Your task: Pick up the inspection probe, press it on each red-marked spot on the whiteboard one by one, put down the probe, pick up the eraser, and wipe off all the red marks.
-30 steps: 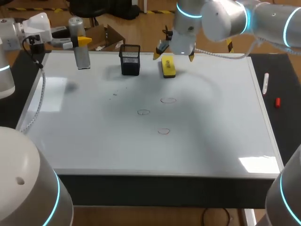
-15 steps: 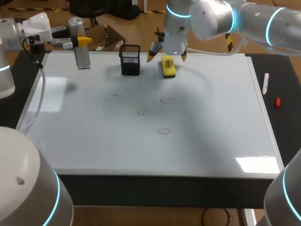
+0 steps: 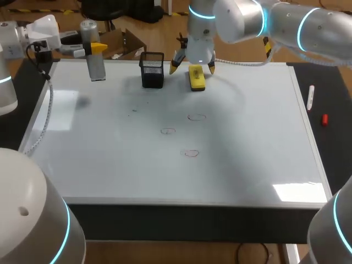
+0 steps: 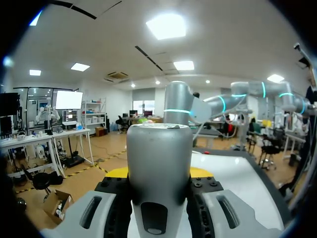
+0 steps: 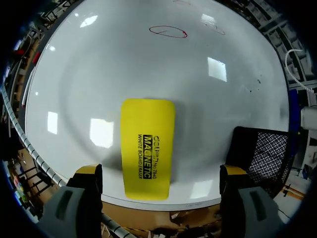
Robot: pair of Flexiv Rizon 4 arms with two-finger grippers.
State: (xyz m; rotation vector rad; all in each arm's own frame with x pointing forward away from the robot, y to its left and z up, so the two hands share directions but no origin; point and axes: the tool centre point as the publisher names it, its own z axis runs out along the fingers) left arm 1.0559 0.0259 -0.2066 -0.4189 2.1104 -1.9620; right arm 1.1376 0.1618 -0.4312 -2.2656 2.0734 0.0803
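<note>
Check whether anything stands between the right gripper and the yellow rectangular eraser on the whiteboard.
Nothing visible does. The right gripper hangs open over the yellow rectangular eraser, with one finger to each side of it. The black mesh basket stands beside one finger, outside the gap.

A yellow block eraser (image 3: 196,77) lying flat at the far edge of the white whiteboard (image 3: 253,159); grey cylindrical probe (image 3: 96,60) upright far-left; three red rings (image 3: 196,116) mid-board.

I count one whiteboard (image 3: 264,143) carrying three red marks (image 3: 197,116) (image 3: 168,131) (image 3: 191,153), one eraser (image 3: 196,77), one basket (image 3: 152,70), one probe (image 3: 96,60), one marker (image 3: 311,98), one small red piece (image 3: 324,119), and two arms (image 3: 11,49) (image 3: 286,22).
</note>
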